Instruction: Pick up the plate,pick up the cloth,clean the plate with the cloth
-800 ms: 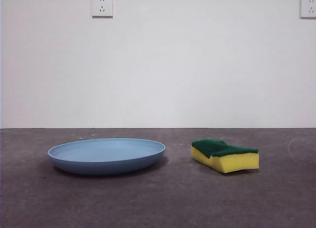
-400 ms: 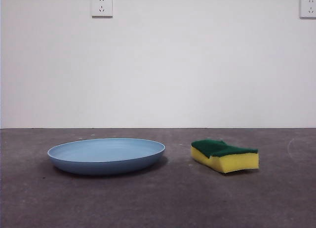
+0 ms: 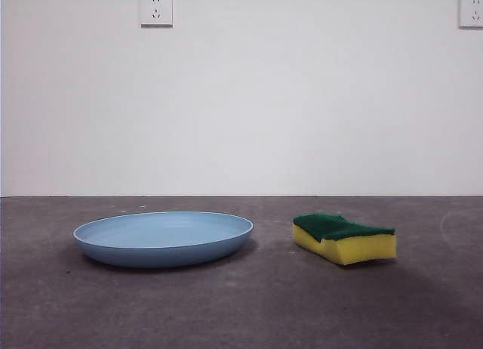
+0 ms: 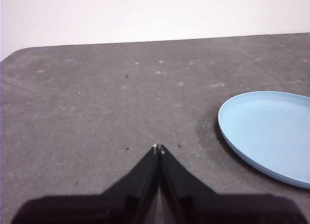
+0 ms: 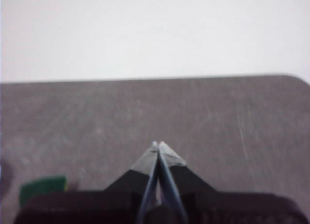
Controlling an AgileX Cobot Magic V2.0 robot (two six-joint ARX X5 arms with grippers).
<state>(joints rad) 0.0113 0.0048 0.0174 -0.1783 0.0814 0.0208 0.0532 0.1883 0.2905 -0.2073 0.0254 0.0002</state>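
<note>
The light-blue plate (image 3: 163, 238) lies flat on the dark table, left of centre in the front view. It also shows in the left wrist view (image 4: 269, 134), off to one side of my left gripper (image 4: 158, 148), which is shut, empty and apart from it. The cloth, a yellow sponge with a green top (image 3: 344, 238), lies to the right of the plate. A green corner of it (image 5: 42, 188) shows in the right wrist view, beside my right gripper (image 5: 158, 144), which is shut and empty. Neither arm shows in the front view.
The grey table (image 3: 264, 304) runs back to a white wall with two power sockets (image 3: 156, 9). The table's rounded corners show in both wrist views. A gap of bare table lies between plate and sponge.
</note>
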